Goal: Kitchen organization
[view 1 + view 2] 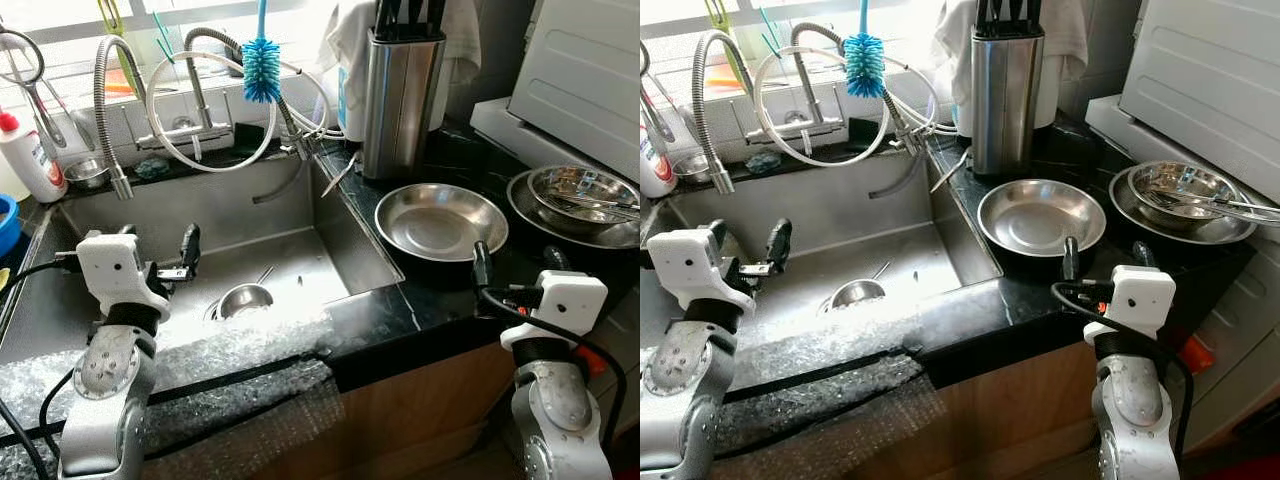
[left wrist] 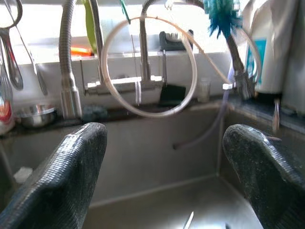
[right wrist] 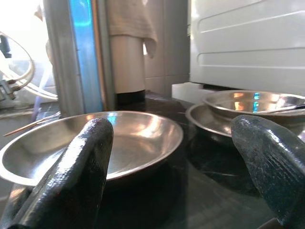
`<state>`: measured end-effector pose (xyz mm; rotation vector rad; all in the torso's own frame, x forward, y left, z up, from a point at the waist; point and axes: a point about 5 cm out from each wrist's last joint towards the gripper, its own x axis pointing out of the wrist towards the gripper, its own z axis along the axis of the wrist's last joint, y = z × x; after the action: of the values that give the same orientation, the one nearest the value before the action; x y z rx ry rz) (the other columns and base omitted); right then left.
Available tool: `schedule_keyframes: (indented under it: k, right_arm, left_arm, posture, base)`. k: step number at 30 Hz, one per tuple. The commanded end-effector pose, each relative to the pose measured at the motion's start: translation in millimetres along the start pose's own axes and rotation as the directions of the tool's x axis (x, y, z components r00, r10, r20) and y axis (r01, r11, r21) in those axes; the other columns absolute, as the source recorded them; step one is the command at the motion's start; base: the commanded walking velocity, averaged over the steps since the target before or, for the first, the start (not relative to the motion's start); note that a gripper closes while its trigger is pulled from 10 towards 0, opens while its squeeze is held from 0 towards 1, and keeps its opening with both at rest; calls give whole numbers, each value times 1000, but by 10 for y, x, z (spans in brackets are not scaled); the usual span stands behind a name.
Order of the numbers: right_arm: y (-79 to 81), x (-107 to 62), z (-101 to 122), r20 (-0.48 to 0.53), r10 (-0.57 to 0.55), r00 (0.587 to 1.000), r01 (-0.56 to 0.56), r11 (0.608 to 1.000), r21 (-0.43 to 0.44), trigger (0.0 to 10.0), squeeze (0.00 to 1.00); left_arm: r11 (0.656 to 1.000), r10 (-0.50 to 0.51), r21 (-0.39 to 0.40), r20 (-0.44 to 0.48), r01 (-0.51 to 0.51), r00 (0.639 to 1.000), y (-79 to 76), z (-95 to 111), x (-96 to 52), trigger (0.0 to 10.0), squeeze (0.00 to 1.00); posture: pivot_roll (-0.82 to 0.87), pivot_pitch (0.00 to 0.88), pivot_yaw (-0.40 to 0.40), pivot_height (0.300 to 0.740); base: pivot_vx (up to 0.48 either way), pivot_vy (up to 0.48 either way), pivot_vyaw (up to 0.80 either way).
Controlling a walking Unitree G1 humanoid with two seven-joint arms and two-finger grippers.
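Two claws hang open and empty: the left claw [image 1: 160, 255] over the sink [image 1: 300, 270], the right claw [image 1: 1102, 258] at the table's front edge just before the steel plate [image 1: 1040, 215]. To take it cleanly, slide one finger under the near rim. Stacked bowls [image 1: 1185, 195] crowd its right; the knife block [image 1: 1005, 85] stands behind.

Black counter [image 1: 420, 300]: steel plate [image 1: 440, 220], bowls [image 1: 580, 195].

Both arms reach forward, left end effector [image 2: 162, 181] and right end effector [image 3: 176, 176] spread wide.
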<state>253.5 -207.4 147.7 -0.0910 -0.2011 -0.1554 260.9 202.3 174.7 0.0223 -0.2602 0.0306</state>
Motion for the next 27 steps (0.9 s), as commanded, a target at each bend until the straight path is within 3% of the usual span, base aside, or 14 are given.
schedule_keyframes:
  k: [1,10,15,27]
  right_arm:
    - [-2,29,78,23,-11,1000,11,1000,8,10000,0]
    - [-48,239,301,-8,-87,996,87,990,115,10000,0]
    - [-127,407,273,-159,-171,972,189,976,110,10000,0]
    - [-149,694,266,-301,-177,937,237,956,174,10000,0]
  left_arm:
    - [1000,5,12,-8,-5,1000,17,-24,-3,10000,0]
    - [992,-101,76,-1,100,995,-112,-28,12,10000,0]
    - [987,-131,96,-6,131,991,-160,-41,11,10000,0]
    - [981,-164,101,-21,165,986,-205,-88,-1,10000,0]
  posture:
    - [-249,0,45,740]
    - [-250,0,50,740]
    - [-252,0,48,740]
    - [-245,0,40,740]
  base:
    - [0,0,0]
    - [0,0,0]
    - [0,0,0]
    - [0,0,0]
